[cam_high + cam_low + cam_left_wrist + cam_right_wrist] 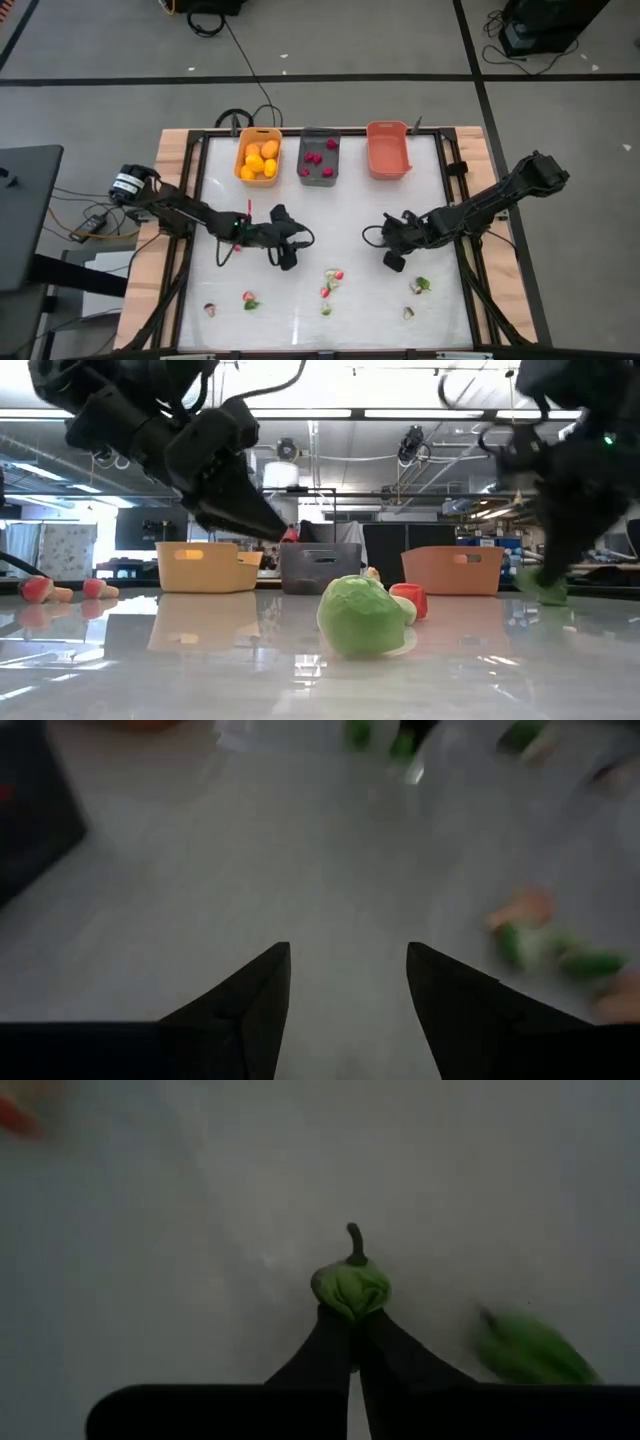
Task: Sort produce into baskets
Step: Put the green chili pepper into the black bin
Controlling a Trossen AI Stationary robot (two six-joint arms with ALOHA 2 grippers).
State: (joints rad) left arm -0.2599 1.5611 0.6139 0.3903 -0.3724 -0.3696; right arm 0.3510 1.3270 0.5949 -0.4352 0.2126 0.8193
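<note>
Three baskets stand in a row at the far edge: a yellow one (258, 155) with orange fruits, a dark grey one (319, 157) with red pieces, and a salmon one (388, 150). Loose produce lies along the near part of the table, among it a red-and-green piece (333, 277) and a green one (420, 285). My right gripper (352, 1312) is right of the table's middle, shut on a small green piece (350, 1285) with a dark stem. Left of the middle, my left gripper (348, 980) hangs open over bare table. My right gripper pinches the small green piece by its lower edge (350, 1306), at the very tips of its two shut fingers. The fingers slant steeply down at it from above. The piece's stem points away from the fingers. Whether it is clear of the table, I cannot tell.
A second green piece (530, 1348) lies close beside the right gripper. More pieces lie near the front edge (249, 298), (326, 309), (409, 313). In the low view a big green piece (360, 615) and a red one (410, 600) lie in front.
</note>
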